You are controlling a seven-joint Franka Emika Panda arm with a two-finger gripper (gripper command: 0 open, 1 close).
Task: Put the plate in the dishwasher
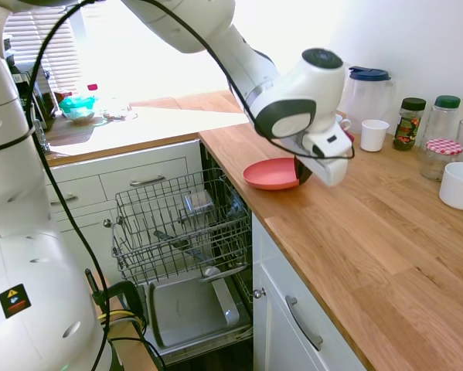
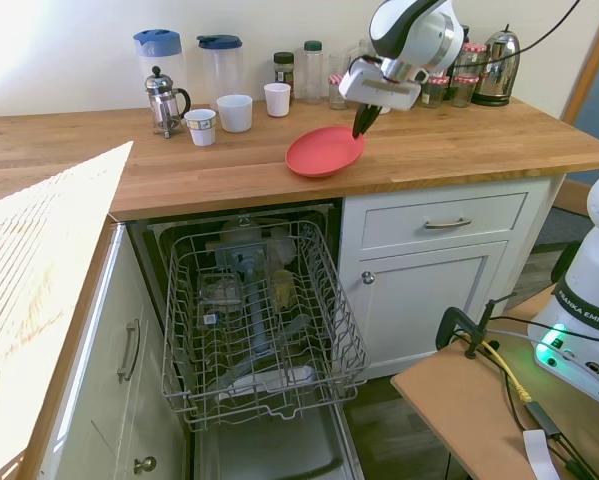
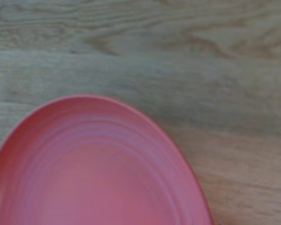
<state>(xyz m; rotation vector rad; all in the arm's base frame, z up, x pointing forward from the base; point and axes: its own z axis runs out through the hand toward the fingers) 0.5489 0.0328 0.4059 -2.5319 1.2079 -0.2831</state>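
The salmon-pink plate [image 1: 268,174] [image 2: 322,153] [image 3: 93,173] is over the wooden countertop near its front edge, tilted, with the rim on the gripper's side raised. My gripper [image 1: 302,171] [image 2: 359,126] comes down on that rim and is shut on the plate. Below and beside the counter, the dishwasher [image 1: 181,224] [image 2: 259,320] stands open. Its grey wire rack is pulled out over the lowered door and holds a few glasses and items.
At the back of the counter stand white mugs [image 2: 235,112], two jugs [image 2: 157,52], a French press [image 2: 163,100], jars [image 1: 408,122] and a kettle [image 2: 497,65]. A white bowl [image 1: 460,185] sits to the right. White cabinets [image 2: 434,270] flank the dishwasher.
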